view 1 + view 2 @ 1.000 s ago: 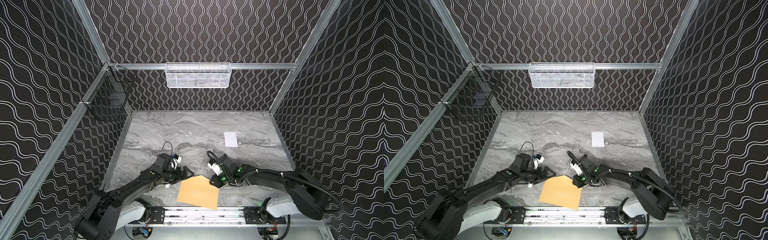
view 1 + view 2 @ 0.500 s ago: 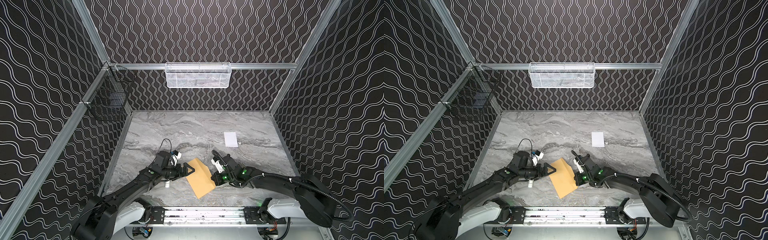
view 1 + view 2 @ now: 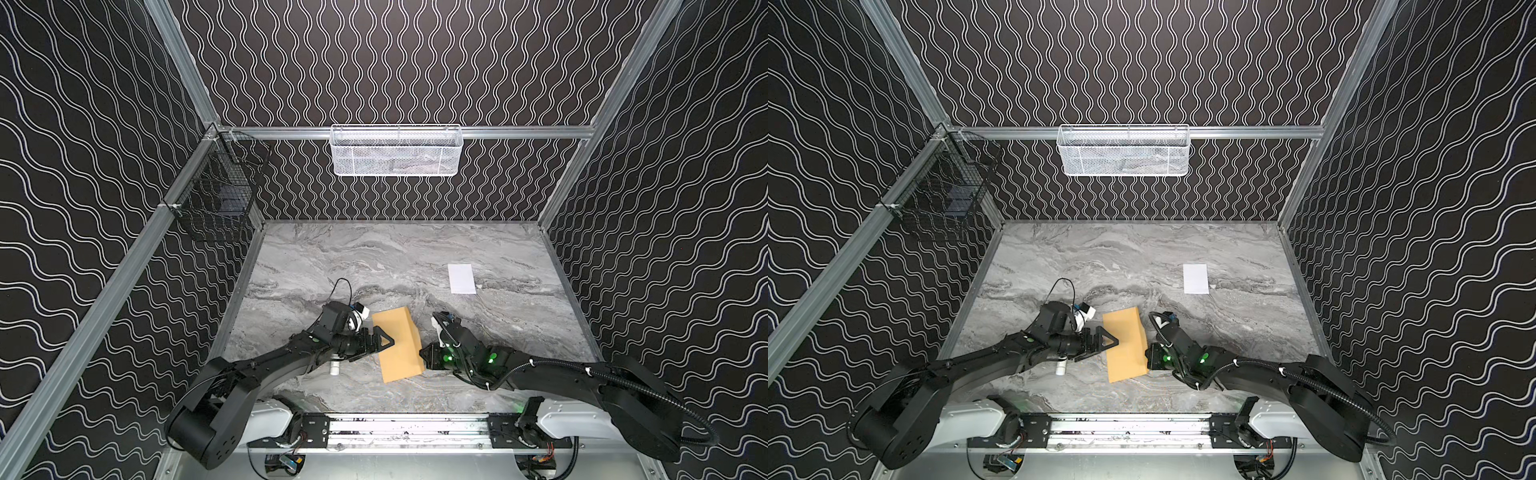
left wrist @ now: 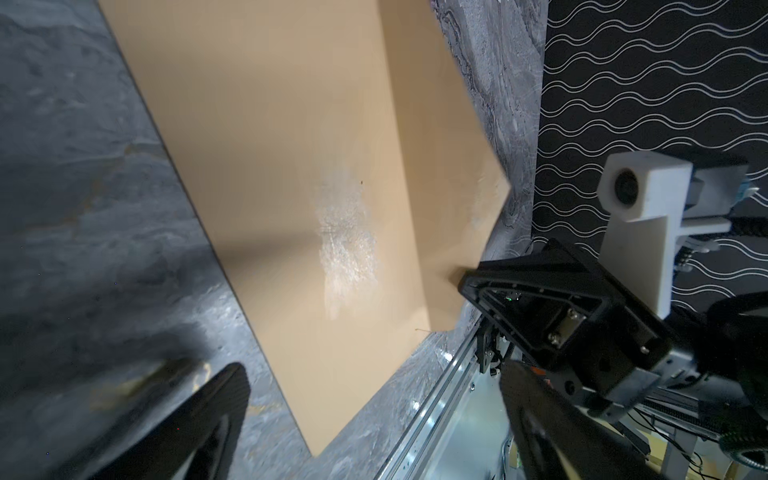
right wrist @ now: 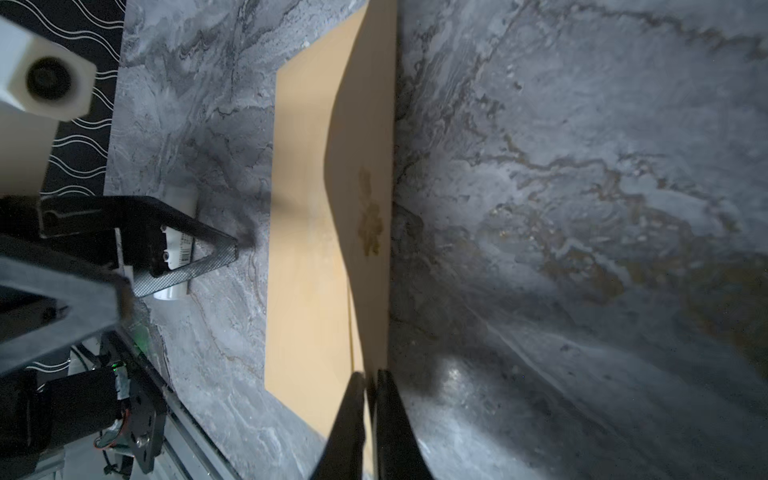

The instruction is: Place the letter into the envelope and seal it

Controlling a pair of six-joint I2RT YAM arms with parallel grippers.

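Envelope (image 3: 397, 349) lies on the table (image 3: 374, 257) between the two arms. Its long axis runs away from the robot, and the flap (image 5: 361, 166) is on the right side. The right gripper (image 5: 370, 382) is closed on the edge of this flap. The left gripper (image 3: 384, 343) stands wide open, holding nothing, at the opposite long edge. The letter (image 3: 461, 278) lies farther back, well apart, nearer to the right arm.

Tan envelope (image 3: 395, 351) lies front-centre, its flower-marked flap (image 5: 368, 178) raised along the right edge; white letter (image 3: 461, 278) flat, well apart toward back right.
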